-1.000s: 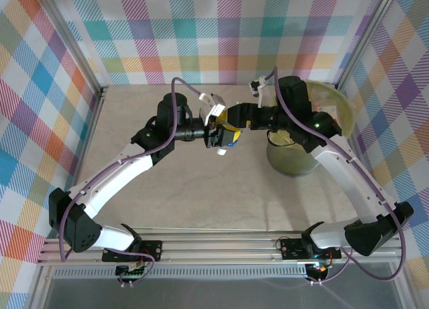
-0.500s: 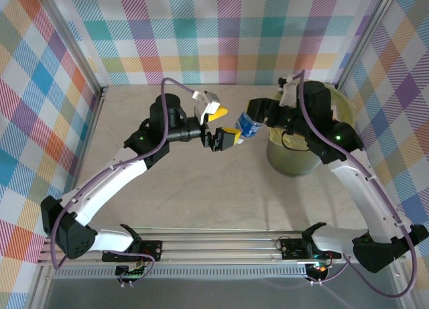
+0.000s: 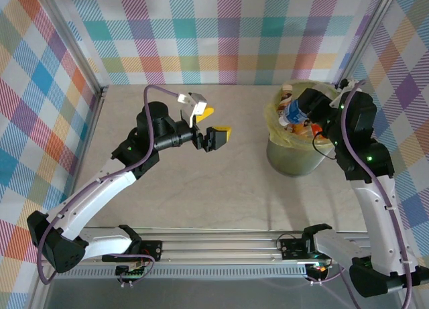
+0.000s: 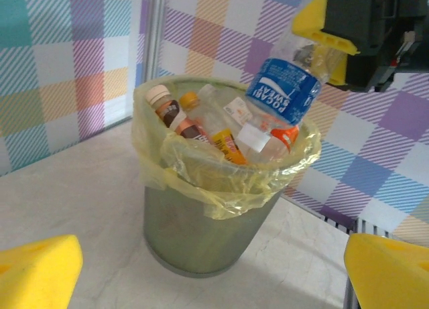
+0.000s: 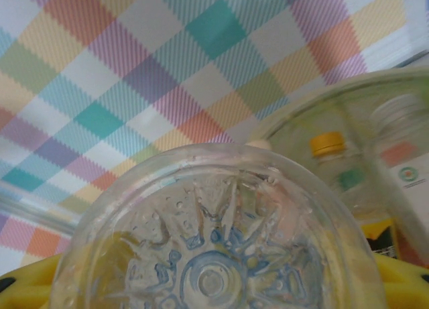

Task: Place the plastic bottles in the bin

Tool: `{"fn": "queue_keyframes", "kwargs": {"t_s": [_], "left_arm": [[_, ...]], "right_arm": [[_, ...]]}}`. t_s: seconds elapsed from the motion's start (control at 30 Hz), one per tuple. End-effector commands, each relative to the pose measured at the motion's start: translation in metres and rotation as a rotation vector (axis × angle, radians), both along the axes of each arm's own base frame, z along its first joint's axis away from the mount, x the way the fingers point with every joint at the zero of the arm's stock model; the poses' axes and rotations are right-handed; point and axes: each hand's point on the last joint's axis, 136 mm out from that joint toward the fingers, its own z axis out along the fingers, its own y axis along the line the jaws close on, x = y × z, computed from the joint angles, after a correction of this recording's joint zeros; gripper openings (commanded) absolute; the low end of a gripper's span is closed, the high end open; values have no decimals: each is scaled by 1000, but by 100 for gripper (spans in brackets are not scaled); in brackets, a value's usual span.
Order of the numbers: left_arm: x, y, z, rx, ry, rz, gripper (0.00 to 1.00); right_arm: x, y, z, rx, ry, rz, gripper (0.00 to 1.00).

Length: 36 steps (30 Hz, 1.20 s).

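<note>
Tabletop (image 3: 201,188) of pale marbled stone is stretching under both arms as I am watching from the overhead camera. At its far right the grey-green bin (image 3: 289,163), lined with a yellow-green bag (image 4: 228,188), is standing upright and holding a heap of plastic bottles (image 4: 201,125) up to its rim, among them a brown-labelled one with a pale cap (image 4: 165,106). My right gripper (image 3: 305,109) is hanging over the bin's mouth, its yellow jaws closed around a clear bottle with a blue Pocari Sweat label (image 4: 285,93), which is tilting just above the heap. On the right wrist camera its moulded base (image 5: 214,262) is facing me. My left gripper (image 3: 213,124) is hovering over the table's middle, well apart from the bin, jaws spread wide and gripping nothing. Its yellow pads (image 4: 37,269) are edging the left wrist picture.
</note>
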Motion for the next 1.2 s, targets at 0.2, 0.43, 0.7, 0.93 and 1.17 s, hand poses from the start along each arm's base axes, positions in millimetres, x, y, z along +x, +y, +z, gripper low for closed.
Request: {"fn": "queue_keyframes", "kwargs": {"t_s": [0.2, 0.43, 0.7, 0.93, 1.17], "left_arm": [[1, 4, -2, -20, 37, 42, 100], [4, 3, -6, -20, 53, 50, 100], [7, 1, -9, -23, 71, 52, 100], [9, 0, -9, -25, 80, 56, 100], [11, -2, -12, -21, 90, 58, 100]], "right_arm": [[18, -44, -11, 108, 14, -179, 60], [33, -49, -39, 149, 93, -177, 62], [36, -51, -59, 130, 154, -177, 73], [34, -64, -64, 39, 189, -228, 83], [31, -78, -61, -59, 219, -278, 89]]}}
